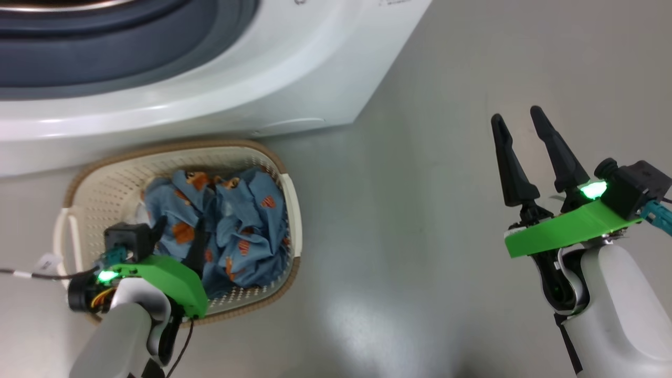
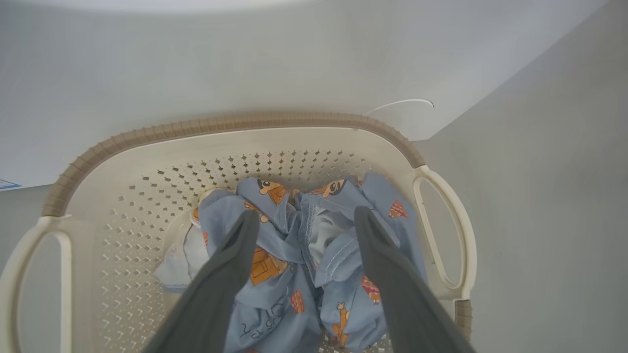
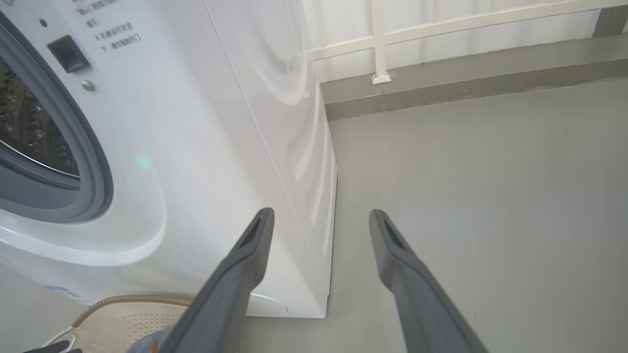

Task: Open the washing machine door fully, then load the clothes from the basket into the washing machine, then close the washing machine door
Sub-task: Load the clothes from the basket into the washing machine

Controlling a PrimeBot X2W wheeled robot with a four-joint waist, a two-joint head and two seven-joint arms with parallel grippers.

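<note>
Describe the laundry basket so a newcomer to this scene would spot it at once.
Find the big white washing machine; on the grey floor just in front of it stands the basket. It is cream perforated plastic with a brown woven-look rim, holding light-blue clothes with orange figures.

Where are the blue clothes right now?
The clothes lie in the basket on the floor, lower left in the head view, just in front of the washing machine, with the open left tool over them.

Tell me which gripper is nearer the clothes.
Left. The left gripper hangs open right over the clothes in the basket; the right gripper is open over the floor, away to the basket's right.
</note>
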